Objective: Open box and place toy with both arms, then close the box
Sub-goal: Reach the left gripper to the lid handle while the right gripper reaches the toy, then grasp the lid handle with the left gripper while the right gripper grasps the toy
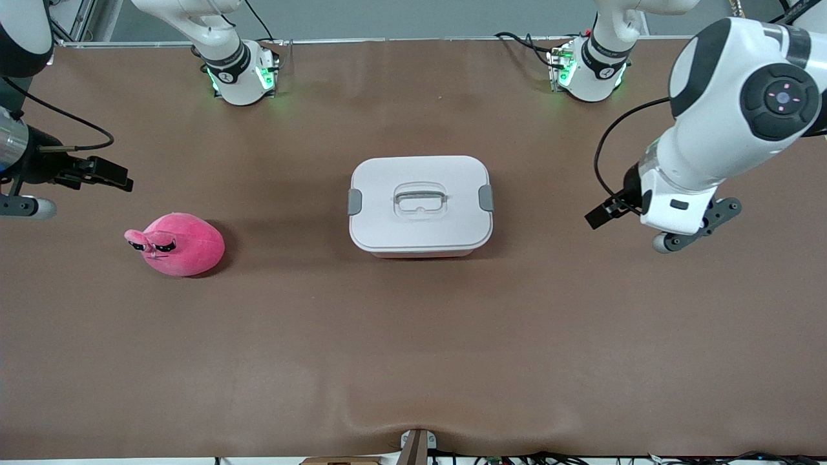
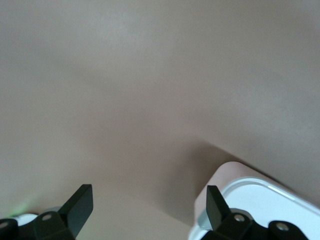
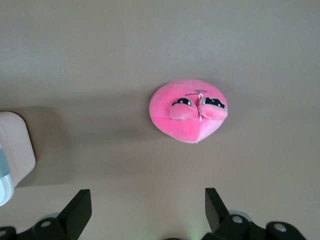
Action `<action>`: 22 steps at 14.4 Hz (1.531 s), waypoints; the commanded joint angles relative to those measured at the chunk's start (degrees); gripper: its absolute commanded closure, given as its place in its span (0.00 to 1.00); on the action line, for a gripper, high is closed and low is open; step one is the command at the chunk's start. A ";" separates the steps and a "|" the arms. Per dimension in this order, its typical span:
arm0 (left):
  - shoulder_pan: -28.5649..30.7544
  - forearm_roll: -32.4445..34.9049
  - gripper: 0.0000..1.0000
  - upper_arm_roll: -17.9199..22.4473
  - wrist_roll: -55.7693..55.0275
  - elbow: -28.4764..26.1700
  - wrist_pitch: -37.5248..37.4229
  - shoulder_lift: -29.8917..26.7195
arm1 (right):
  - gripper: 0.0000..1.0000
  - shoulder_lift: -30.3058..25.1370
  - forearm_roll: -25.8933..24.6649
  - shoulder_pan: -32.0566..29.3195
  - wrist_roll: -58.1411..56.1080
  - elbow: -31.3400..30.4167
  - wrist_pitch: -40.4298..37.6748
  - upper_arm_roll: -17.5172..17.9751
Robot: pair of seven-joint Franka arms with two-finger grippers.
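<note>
Box (image 1: 420, 213): we see it shut, mid-table.
Toy (image 1: 177, 244): at the box's nine o'clock.
Left gripper (image 2: 145, 207): spread wide, empty.
Right gripper (image 3: 145, 207): spread wide, empty.

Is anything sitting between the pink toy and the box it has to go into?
Nothing lies on the table between the toy and the box. The box's own white lid is on, with its grey side clips in place, so that blocks the way in.

A robotics lab: two bench-mounted arms (image 1: 239, 64) on a brown-covered table (image 1: 413, 336).
</note>
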 commanded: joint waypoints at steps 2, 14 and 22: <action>-4.33 -0.80 0.00 0.46 -10.57 1.41 0.94 1.85 | 0.00 -0.19 0.13 0.63 -0.17 -0.37 0.78 0.20; -15.50 -0.80 0.00 0.28 -40.90 1.15 7.79 5.81 | 0.00 6.92 -0.40 0.63 -5.69 -0.46 7.61 0.11; -20.95 -0.80 0.00 0.19 -59.63 1.15 14.03 9.76 | 0.00 11.15 -5.15 2.04 -20.34 -7.67 21.07 0.11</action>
